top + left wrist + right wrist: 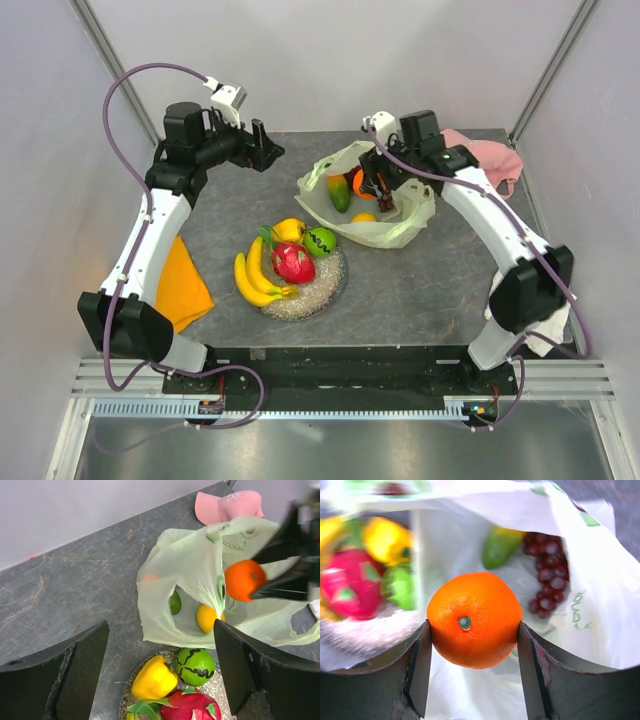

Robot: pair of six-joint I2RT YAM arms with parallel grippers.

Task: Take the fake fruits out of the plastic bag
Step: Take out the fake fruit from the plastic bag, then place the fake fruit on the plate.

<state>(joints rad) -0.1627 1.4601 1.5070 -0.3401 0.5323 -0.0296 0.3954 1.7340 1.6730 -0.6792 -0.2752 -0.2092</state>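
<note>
The fake fruits sit in two places: the orange (472,620) is grasped by the right end effector (472,632) over the open plastic bag (400,232), a hold suited to lifting it out. The mango (339,192), grapes (547,575) and a small yellow fruit (207,617) lie inside that bag on the tabletop (220,210). The plate (325,297) beside it carries the banana bunch (250,280), dragon fruit (293,262) and green round fruit (321,240), while the left end effector (265,150) hangs released, well apart, probably to leave room.
</note>
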